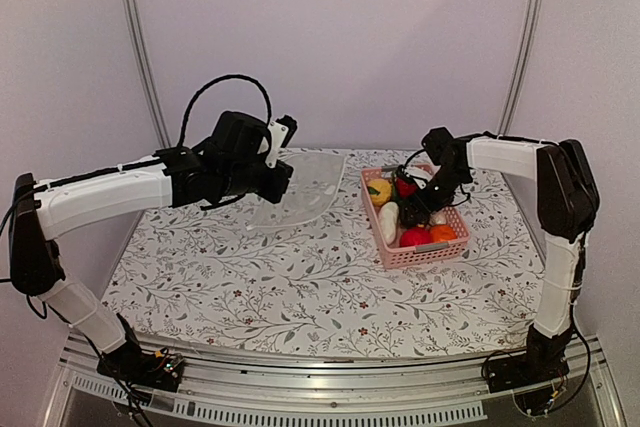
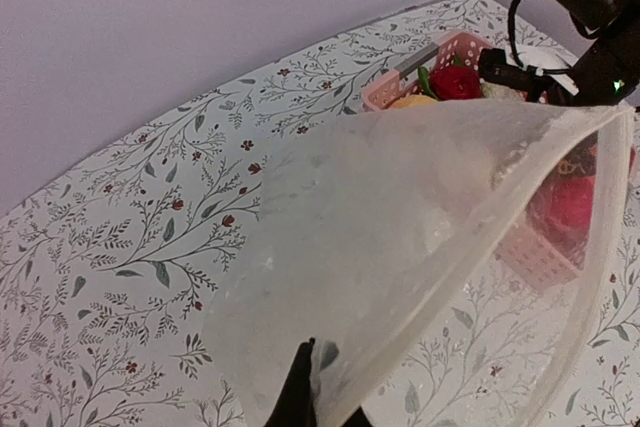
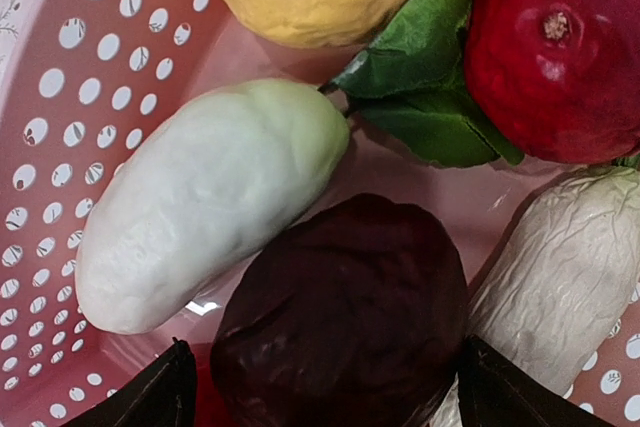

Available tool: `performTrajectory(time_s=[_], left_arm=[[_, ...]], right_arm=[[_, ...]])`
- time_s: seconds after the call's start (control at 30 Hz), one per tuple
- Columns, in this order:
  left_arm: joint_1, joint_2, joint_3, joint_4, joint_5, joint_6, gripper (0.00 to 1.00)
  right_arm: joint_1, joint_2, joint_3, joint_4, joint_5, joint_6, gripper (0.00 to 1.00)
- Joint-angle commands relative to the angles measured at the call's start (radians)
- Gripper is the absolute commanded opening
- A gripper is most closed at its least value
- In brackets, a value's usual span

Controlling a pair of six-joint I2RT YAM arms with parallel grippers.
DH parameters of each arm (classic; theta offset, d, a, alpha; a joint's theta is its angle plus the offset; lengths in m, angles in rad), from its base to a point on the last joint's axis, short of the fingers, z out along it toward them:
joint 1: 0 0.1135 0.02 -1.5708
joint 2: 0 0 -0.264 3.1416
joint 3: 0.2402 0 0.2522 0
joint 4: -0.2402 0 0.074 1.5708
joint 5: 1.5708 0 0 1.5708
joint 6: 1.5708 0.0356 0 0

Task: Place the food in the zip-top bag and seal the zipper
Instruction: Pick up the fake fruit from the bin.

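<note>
dark purple piece (image 3: 340,317) sits at 12 o'clock of the right gripper (image 3: 330,387), fingers spread either side, down in the pink basket (image 1: 412,255). left gripper (image 2: 305,387) is pinching the zip-top bag (image 2: 400,227), lifted at 9 o'clock from the basket. right arm's nearer.
</note>
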Motion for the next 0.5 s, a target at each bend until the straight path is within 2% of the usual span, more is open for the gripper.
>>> performTrajectory(time_s=[0.0, 0.07, 0.3, 0.47], left_arm=[[0.013, 0.003, 0.003, 0.002, 0.019, -0.008, 0.00], [0.012, 0.003, 0.003, 0.002, 0.018, -0.008, 0.00], [0.013, 0.009, 0.003, 0.000, 0.017, -0.006, 0.00], [0.015, 0.011, 0.005, -0.001, 0.018, -0.013, 0.00]], right_arm=[[-0.001, 0.033, 0.027, 0.017, 0.012, 0.022, 0.89], [-0.002, 0.037, 0.028, 0.028, 0.012, 0.027, 0.87], [-0.003, -0.007, 0.011, 0.042, 0.024, 0.022, 0.61], [-0.003, -0.115, -0.012, 0.043, 0.020, 0.011, 0.54]])
